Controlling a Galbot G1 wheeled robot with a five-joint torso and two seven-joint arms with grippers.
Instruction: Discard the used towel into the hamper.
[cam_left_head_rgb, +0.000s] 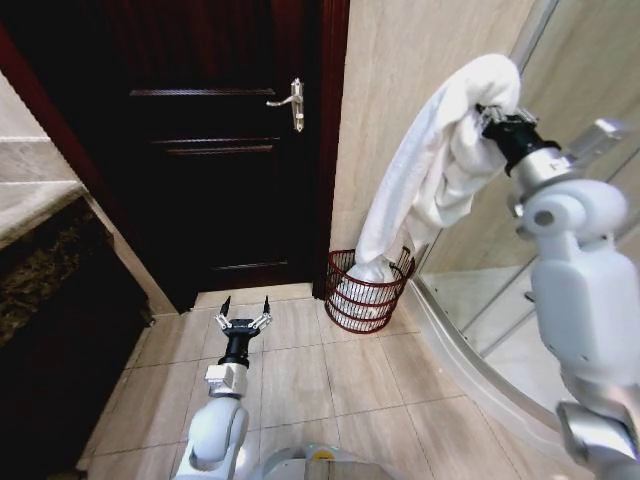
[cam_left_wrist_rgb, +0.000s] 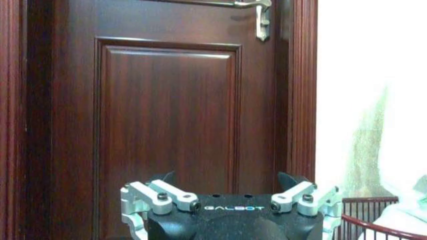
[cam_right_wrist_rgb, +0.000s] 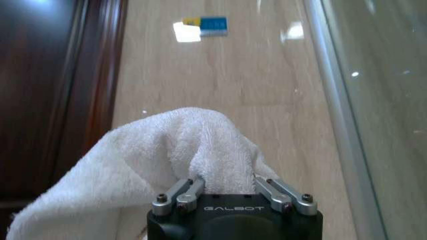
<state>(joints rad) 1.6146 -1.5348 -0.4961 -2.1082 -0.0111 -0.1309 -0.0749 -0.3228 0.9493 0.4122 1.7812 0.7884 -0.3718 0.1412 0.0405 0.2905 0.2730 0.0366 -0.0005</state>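
Right gripper (cam_left_head_rgb: 487, 112) jaws clamped on towel (cam_left_head_rgb: 425, 180), its tail in hamper (cam_left_head_rgb: 368, 292); left gripper (cam_left_head_rgb: 245, 308) low, jaws apart.

A dark wooden door (cam_left_head_rgb: 225, 150) is seen closed, with a silver lever handle (cam_left_head_rgb: 291, 103) fitted near its right edge. The floor is covered in beige tiles (cam_left_head_rgb: 330, 385). A curved glass shower enclosure (cam_left_head_rgb: 560, 130) is seen at the right, and a marble counter (cam_left_head_rgb: 30, 195) at the left.
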